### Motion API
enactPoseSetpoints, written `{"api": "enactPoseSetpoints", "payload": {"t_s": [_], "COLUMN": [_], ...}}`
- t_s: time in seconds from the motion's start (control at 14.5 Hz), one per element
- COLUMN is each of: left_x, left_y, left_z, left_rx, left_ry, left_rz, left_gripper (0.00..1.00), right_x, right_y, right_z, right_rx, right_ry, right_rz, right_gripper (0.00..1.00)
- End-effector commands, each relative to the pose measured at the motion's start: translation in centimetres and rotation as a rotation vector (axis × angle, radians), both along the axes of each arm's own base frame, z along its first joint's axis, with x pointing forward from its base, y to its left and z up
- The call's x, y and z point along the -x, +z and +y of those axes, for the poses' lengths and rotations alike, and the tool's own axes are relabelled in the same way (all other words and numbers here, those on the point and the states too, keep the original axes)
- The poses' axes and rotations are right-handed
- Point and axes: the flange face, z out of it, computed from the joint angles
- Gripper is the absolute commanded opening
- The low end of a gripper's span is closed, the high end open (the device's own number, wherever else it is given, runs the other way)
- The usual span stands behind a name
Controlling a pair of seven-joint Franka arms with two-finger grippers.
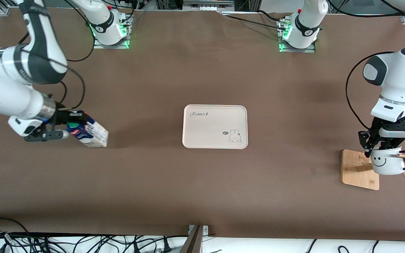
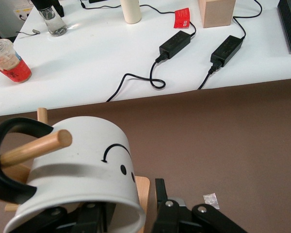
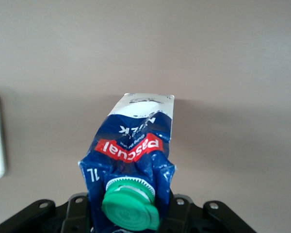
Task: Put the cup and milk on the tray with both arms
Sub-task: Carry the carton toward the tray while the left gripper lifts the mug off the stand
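The cream tray [image 1: 214, 138] lies at the table's middle with nothing on it. At the right arm's end of the table, my right gripper [image 1: 73, 130] is shut on the gable top of the milk [image 1: 91, 135], which hangs nearly upright, lifted off the table. Its green cap [image 3: 131, 208] faces the wrist camera. At the left arm's end, the cup [image 1: 385, 163] hangs on a wooden rack [image 1: 355, 168], a peg [image 2: 39, 148] through its handle. My left gripper [image 1: 381, 151] stands astride the cup's wall, open, with a small gap beside its outer finger [image 2: 160, 194].
The rack's pegs stick out round the cup. The two arm bases [image 1: 109, 30] [image 1: 299, 33] stand along the table's edge farthest from the front camera. A white bench [image 2: 111, 58] with power bricks, cables and a drink cup adjoins the table.
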Motion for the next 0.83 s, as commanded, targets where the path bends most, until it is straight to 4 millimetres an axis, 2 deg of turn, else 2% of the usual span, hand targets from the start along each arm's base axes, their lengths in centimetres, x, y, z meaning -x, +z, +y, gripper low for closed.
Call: {"api": "enactPoseSetpoints", "payload": {"t_s": [0.0, 0.14, 0.21, 0.28, 0.41, 0.48, 0.62, 0.76], "left_x": [-0.2, -0.2, -0.2, -0.2, -0.2, -0.2, -0.1, -0.1], "left_y": [0.1, 0.1, 0.1, 0.1, 0.1, 0.3, 0.5, 1.0], "left_z": [0.5, 0.5, 0.5, 0.5, 0.4, 0.4, 0.1, -0.9], "left_rx": [-0.031, -0.03, -0.031, -0.031, -0.034, -0.034, -0.031, -0.027], "left_ry": [-0.023, -0.022, -0.023, -0.023, -0.026, -0.026, -0.027, -0.037], "left_rz": [-0.012, -0.012, -0.012, -0.012, -0.01, -0.011, -0.01, -0.014], "left_gripper": [0.19, 0.15, 0.13, 0.1, 0.0, 0.0, 0.0, 0.0], "right_x": [0.1, 0.9, 1.6, 1.9, 3.8, 4.8, 5.6, 6.7], "right_y": [2.7, 3.7, 3.7, 3.4, 2.4, 1.5, 0.7, 0.7], "right_z": [6.8, 12.1, 14.0, 15.0, 19.6, 21.8, 23.6, 25.5], "right_rx": [-0.031, -0.039, -0.039, -0.041, -0.051, -0.048, -0.048, -0.052], "right_ry": [-0.113, -0.129, -0.106, -0.076, 0.063, 0.092, 0.123, 0.161], "right_rz": [-0.017, -0.028, -0.025, -0.019, -0.002, 0.012, 0.024, 0.021], "right_gripper": [0.46, 0.46, 0.46, 0.46, 0.46, 0.45, 0.45, 0.45]}}
